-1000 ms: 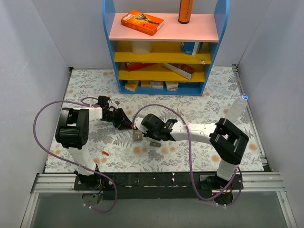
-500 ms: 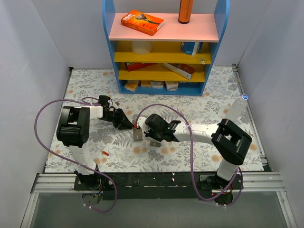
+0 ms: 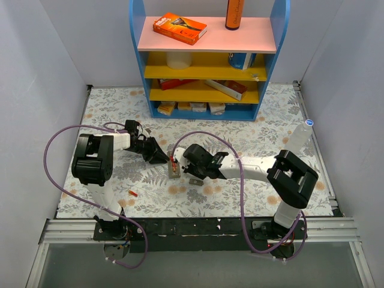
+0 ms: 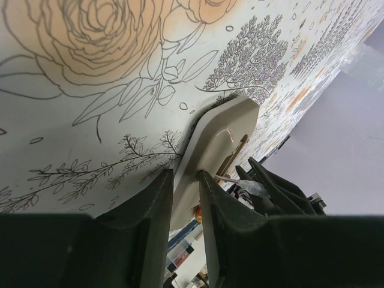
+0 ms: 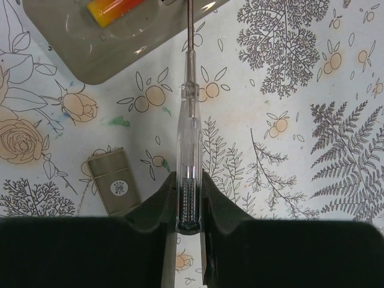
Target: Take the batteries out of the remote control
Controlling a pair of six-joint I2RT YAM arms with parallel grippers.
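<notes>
The grey remote control (image 3: 174, 170) lies on the floral mat between the two grippers. My left gripper (image 3: 161, 158) is shut on one end of the remote, which fills the gap between its fingers in the left wrist view (image 4: 216, 144). My right gripper (image 3: 185, 164) is shut on a clear-handled screwdriver (image 5: 188, 120). Its metal tip reaches into the remote's open recess (image 5: 144, 42), beside a red battery (image 5: 114, 9) lying in it. A second red battery (image 3: 132, 193) lies loose on the mat at the near left.
A small flat grey plate (image 3: 195, 180) lies just right of the remote and also shows in the right wrist view (image 5: 114, 189). A blue shelf unit (image 3: 204, 60) stands at the back. A plastic bottle (image 3: 300, 137) stands at the right. Purple cables loop over both arms.
The right gripper with the screwdriver has shifted slightly right and nearer. The left gripper has barely moved. The remote has barely moved.
</notes>
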